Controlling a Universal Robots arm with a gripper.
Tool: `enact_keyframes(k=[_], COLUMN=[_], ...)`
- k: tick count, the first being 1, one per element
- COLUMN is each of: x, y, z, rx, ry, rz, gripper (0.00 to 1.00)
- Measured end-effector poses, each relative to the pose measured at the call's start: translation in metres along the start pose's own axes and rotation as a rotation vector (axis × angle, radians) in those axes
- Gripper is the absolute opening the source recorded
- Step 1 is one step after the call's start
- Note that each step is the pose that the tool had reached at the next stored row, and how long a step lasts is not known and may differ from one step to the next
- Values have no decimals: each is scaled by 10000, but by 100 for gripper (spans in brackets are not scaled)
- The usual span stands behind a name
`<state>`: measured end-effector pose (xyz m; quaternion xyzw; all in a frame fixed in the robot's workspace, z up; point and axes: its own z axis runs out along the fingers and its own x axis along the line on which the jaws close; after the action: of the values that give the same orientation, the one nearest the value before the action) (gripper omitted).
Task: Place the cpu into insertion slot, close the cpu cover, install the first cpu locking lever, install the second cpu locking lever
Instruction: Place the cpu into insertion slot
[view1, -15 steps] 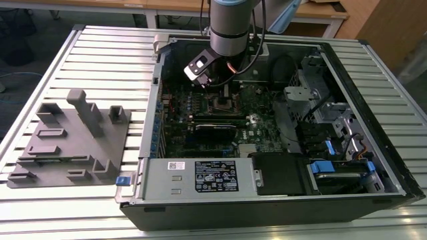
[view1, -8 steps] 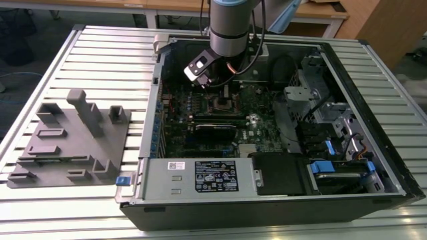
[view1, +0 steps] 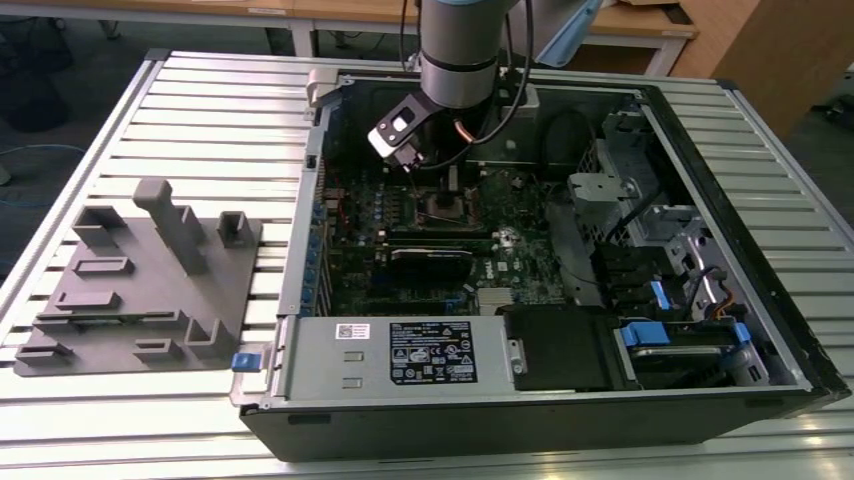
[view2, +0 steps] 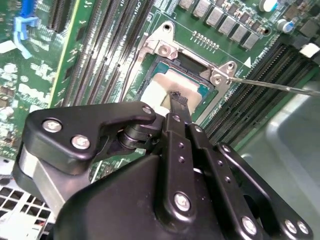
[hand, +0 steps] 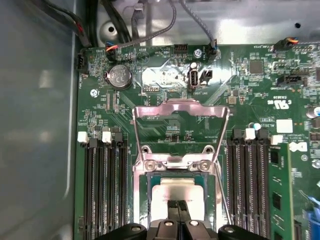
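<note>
Black linked-arm gripper (hand: 176, 204): fingertips drawn together with nothing visible between them, tips at or just above the pale silvery square cpu (hand: 177, 192). The cpu lies within the silver-rimmed square insertion slot (hand: 139, 200), mid green circuit board (hand: 250, 100). The thin silvery windowed cpu cover (hand: 180, 106) stands raised toward the board's cabled edge. Risk: if the chip sits skewed, fingertip drag or closing the cover could bend the socket contacts.

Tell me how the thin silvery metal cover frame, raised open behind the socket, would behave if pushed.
The thin silvery cover frame looks like sheet metal: probably light and stiff. It appears hinged at the square metal-rimmed socket, so a push would likely swing it, not slide it.
</note>
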<state>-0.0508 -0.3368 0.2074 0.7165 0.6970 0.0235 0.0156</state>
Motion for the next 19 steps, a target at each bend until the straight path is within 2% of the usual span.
enact_keyframes(k=[8,19], x=[1,1], y=[9,11], z=[-174,-202], rx=[2,4], ry=[-4,-7], rz=[-1,-1], gripper=[11,11])
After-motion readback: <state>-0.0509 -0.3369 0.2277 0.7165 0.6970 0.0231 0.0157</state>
